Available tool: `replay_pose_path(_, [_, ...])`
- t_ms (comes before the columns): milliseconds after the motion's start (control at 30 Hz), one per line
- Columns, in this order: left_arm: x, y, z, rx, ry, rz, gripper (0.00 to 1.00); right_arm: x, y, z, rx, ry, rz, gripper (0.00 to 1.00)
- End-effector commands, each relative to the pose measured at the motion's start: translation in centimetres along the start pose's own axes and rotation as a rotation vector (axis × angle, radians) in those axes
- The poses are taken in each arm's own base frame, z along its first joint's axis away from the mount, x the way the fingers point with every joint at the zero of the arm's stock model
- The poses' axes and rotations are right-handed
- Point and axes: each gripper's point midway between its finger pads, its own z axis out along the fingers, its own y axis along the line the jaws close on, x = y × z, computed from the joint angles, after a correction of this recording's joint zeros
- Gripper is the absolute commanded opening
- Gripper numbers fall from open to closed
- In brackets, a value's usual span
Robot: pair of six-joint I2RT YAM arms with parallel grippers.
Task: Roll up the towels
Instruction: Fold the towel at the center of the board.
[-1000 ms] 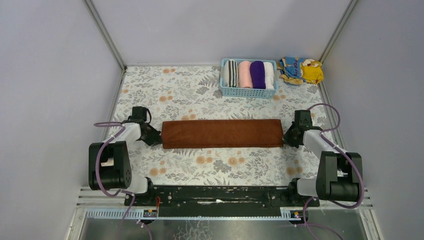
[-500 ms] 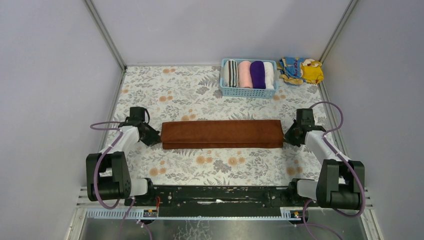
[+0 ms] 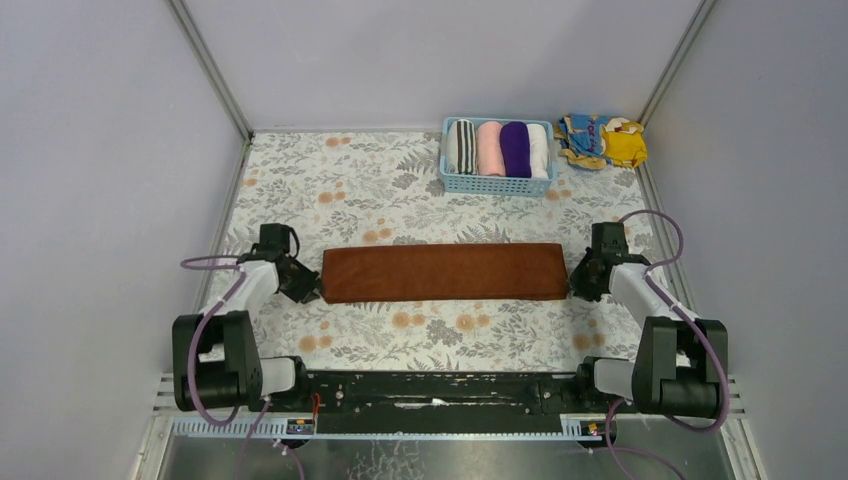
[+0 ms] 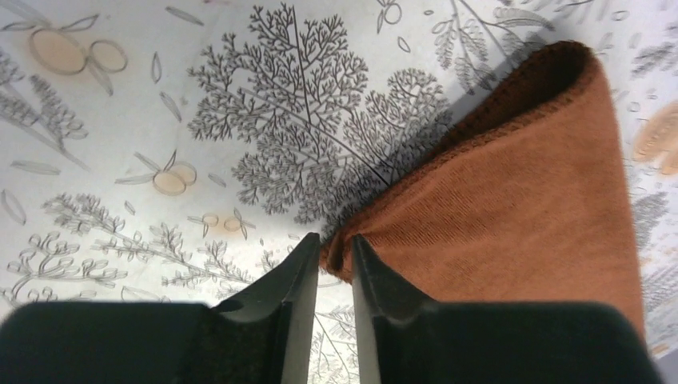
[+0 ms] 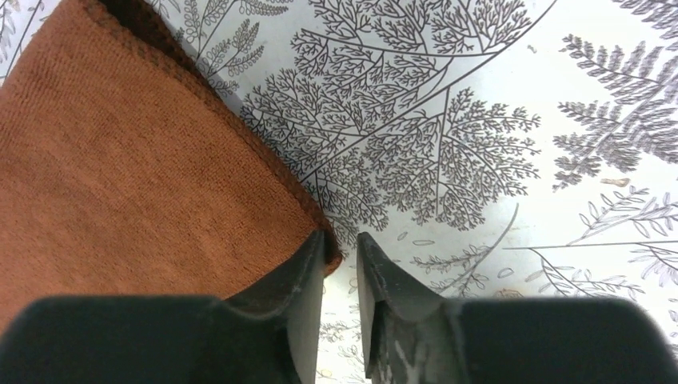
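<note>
The rust-brown towel (image 3: pixel 444 272) is lying in the middle of the flowery table (image 3: pixel 340 180), folded into a long strip. The left gripper (image 4: pixel 334 242) and right gripper (image 5: pixel 340 238) are sitting at its ends, fingers slightly apart around the corners. The folding looks done, so next one end needs rolling.

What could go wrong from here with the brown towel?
The left gripper and right gripper stand only slightly parted, each with a corner of the brown towel at its tips; backing off could drag a corner and open the fold. The towel lies as a long strip, so a roll started from one end may skew.
</note>
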Motion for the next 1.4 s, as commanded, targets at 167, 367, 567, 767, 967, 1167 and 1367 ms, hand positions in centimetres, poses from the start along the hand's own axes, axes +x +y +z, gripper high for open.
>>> replay_pose_path(167, [-1.5,-1.5,-5.9,0.085,-0.127,0.044,0.38,-3.8,2.0,-5.4,-0.107,-0.157,-0.074,0.49])
replay_pose_path(367, [-0.7,-6.9,-7.3,0.198,-0.094,0.160,0.39,-4.1,6.1,-6.3,-0.321,-0.149,-0.081,0.51])
replay_pose_path(567, [1.3,-8.8,-3.7,0.183,-0.015,0.214,0.38,-1.8,7.5,-4.1,-0.410,-0.032,-0.060,0.50])
replay_pose_path(767, [2.6,-5.2,0.7,0.046,0.044,0.186,0.33,1.4,4.3,-0.3,-0.268,0.080,-0.031,0.51])
replay_pose_path(967, [3.5,-0.5,1.3,-0.036,0.031,0.099,0.33,2.0,1.0,0.9,-0.114,0.057,-0.025,0.54])
replay_pose_path(1167, [1.9,-1.4,-1.4,0.027,-0.040,0.065,0.35,-0.8,2.8,-1.1,-0.188,-0.041,-0.046,0.55])
replay_pose_path(1367, [-1.3,-7.1,-4.6,0.163,-0.113,0.142,0.42,-4.5,8.3,-4.1,-0.457,-0.175,-0.121,0.55])
